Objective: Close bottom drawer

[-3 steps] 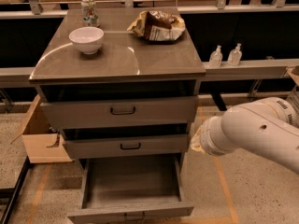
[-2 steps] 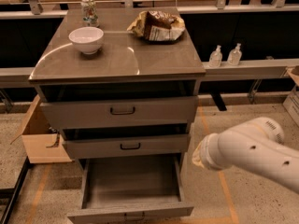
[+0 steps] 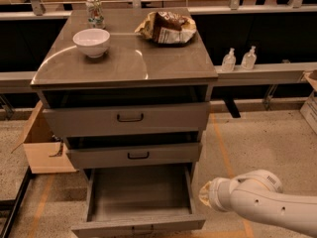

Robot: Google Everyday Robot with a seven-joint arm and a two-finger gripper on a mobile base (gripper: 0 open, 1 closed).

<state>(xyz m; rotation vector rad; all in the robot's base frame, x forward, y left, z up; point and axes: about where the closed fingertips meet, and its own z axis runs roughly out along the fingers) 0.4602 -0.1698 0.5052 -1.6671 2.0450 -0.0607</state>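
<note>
The bottom drawer (image 3: 140, 192) of the grey cabinet (image 3: 124, 63) stands pulled far out. Its wide shallow tray is empty, and its slim front panel (image 3: 138, 225) lies at the lower edge of the view. The middle drawer (image 3: 133, 155) and the top drawer (image 3: 126, 118) sit pulled out a little. My white arm (image 3: 267, 202) comes in from the lower right. My gripper (image 3: 204, 195) is at its left end, just right of the open drawer's right side wall and near its front corner.
On the cabinet top stand a white bowl (image 3: 91, 42), a can (image 3: 94, 11) and a crumpled chip bag (image 3: 167, 28). An open cardboard box (image 3: 42, 145) sits on the floor to the left. Two small bottles (image 3: 238, 59) stand on a rail at the right.
My arm has dropped lower, from beside the middle drawer to beside the open bottom drawer. The drawers have not moved.
</note>
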